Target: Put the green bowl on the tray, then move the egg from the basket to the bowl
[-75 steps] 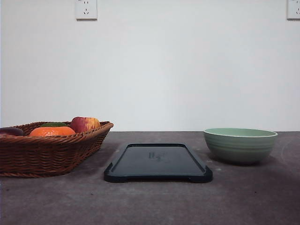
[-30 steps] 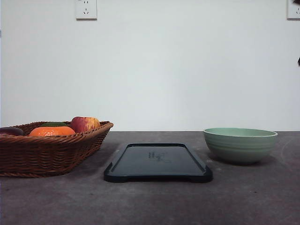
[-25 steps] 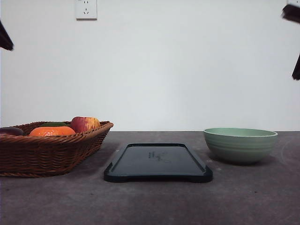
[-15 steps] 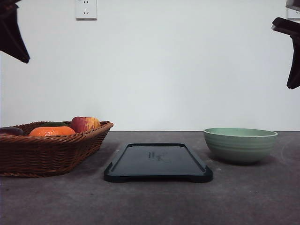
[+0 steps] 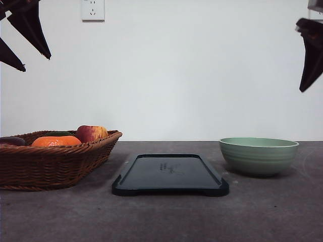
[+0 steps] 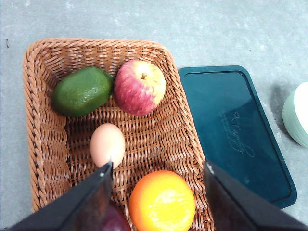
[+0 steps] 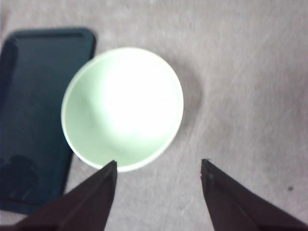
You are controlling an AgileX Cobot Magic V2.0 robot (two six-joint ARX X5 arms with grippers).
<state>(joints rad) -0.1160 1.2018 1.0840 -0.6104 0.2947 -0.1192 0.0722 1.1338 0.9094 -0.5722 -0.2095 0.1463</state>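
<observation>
High at the far left of the front view, left gripper (image 5: 22,48), 2 dark fingers spread wide, nothing held, well above the basket (image 5: 55,166). On the table (image 5: 161,217) at the left, brown woven wicker, shallow, sloping sides. Inside, by the left wrist view: egg (image 6: 107,144), pale tan there, lying loose on the weave near the middle, apart from the other items; green avocado (image 6: 82,91) and red-yellow apple (image 6: 139,87) side by side and touching at one end; orange mandarin (image 6: 162,202) at the other end; a dark purple item (image 6: 115,219) beside the mandarin, mostly hidden behind a finger.

In the middle, just right of the basket, black glossy tray (image 5: 170,175), flat on the table, bare, faint script on its surface.

Right of the tray, near but not touching, green bowl (image 5: 258,156), upright on the table, ridged outside, lighter rim. From the right wrist view, bowl empty, pale inside, its edge just beside the tray's long side.

High at the far right, right gripper (image 7: 159,180), fingers wide apart, holding nothing, hanging well above the bowl. On the wall behind, 2 white sockets (image 5: 93,10), 1 upper left, 1 at the upper right corner.
</observation>
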